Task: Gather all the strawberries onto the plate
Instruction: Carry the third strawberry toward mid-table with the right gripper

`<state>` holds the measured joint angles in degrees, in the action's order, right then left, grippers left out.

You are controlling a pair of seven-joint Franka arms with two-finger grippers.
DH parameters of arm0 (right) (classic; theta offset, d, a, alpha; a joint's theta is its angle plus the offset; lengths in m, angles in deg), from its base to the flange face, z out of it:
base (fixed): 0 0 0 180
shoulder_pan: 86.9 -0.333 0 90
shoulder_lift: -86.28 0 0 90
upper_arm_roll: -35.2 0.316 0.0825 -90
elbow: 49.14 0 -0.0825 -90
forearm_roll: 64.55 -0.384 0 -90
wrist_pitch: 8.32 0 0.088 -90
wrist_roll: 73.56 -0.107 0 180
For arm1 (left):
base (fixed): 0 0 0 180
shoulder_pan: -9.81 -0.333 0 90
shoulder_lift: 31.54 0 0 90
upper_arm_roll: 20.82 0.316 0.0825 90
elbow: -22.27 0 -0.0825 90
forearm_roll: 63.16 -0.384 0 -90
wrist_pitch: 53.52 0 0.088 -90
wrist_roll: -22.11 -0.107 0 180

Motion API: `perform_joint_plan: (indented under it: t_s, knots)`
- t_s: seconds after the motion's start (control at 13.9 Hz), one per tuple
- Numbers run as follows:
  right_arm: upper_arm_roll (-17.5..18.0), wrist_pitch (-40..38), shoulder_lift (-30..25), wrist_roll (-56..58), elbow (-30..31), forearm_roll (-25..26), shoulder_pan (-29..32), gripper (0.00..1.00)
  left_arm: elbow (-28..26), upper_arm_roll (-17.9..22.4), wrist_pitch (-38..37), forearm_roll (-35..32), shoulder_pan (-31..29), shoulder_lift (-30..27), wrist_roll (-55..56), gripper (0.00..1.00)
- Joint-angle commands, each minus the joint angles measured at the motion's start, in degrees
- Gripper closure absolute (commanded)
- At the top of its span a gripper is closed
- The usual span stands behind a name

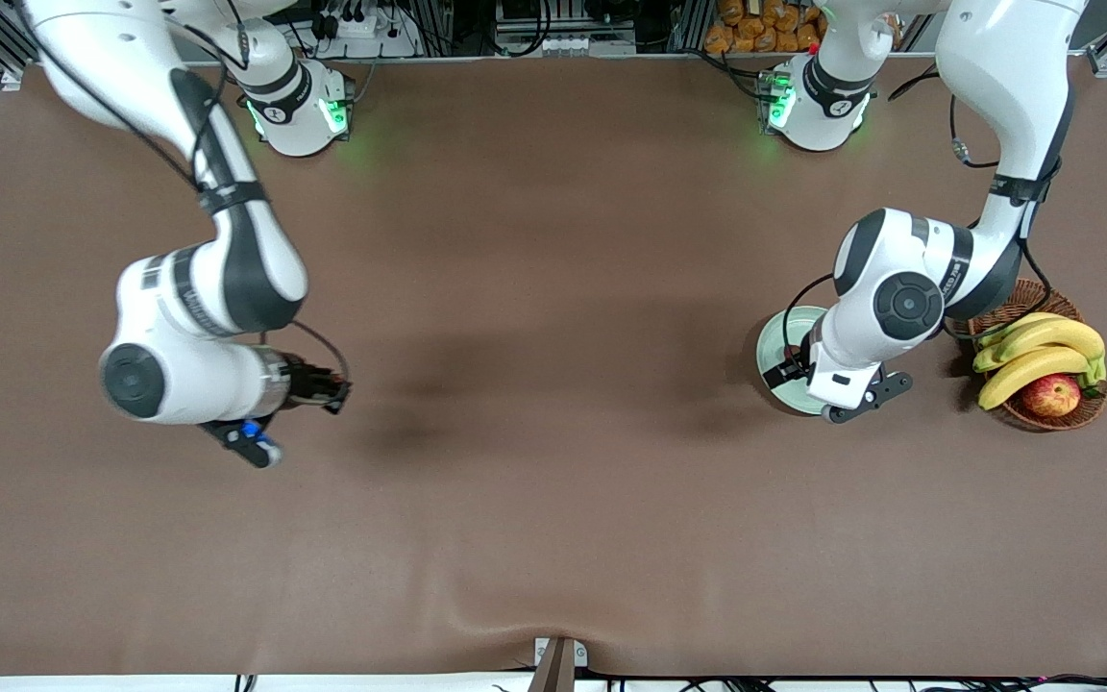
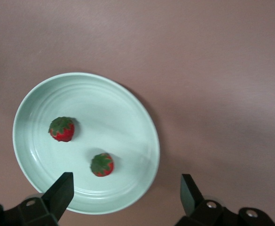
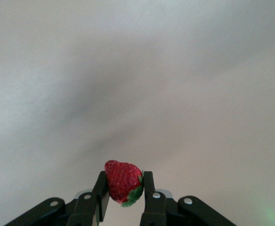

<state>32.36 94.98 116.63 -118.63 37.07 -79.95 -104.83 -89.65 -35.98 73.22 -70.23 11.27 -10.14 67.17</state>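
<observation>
The left gripper (image 2: 123, 193) hangs over the plate (image 2: 128, 117), fingers (image 2: 59, 190) spread wide with nothing between them. In the left wrist view the mint-green plate sits flat on the brown tabletop (image 2: 212, 70) with two strawberries (image 2: 62, 129) inside it, lying apart from each other, green caps showing. In the front view the plate (image 1: 773, 346) lies toward the left arm's end, just beside a wicker basket (image 1: 1072, 408) holding bananas (image 1: 1039, 351) and an apple (image 1: 1051, 395); the arm covers most of the plate there.

The right gripper (image 3: 124, 193) is over bare tabletop toward the right arm's end, well apart from the plate. Its fingers (image 3: 101, 195) are clamped on the third strawberry (image 3: 123, 181), red body between them, cap at one side.
</observation>
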Motion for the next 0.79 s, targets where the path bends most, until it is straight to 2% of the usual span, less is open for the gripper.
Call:
perform_joint_plan:
  t_s: [0.0, 0.22, 0.72]
  knots:
    - [1.2, 1.3, 0.7, -7.7, -1.9, -3.7, -2.4, 1.00, 1.9, -1.3, -0.5, -0.4, 0.0, -0.6, 0.2, 0.00]
    - [1.4, 7.1, 1.6, -14.7, -1.9, -5.6, -7.4, 1.00, 2.3, -1.7, -0.7, -0.5, 0.0, -2.1, -0.1, 0.00]
    - [1.4, 26.0, 9.9, -29.4, -1.7, -5.3, -19.4, 1.00, 4.3, -2.6, -1.0, -0.4, 0.3, -2.2, 0.5, 0.00]
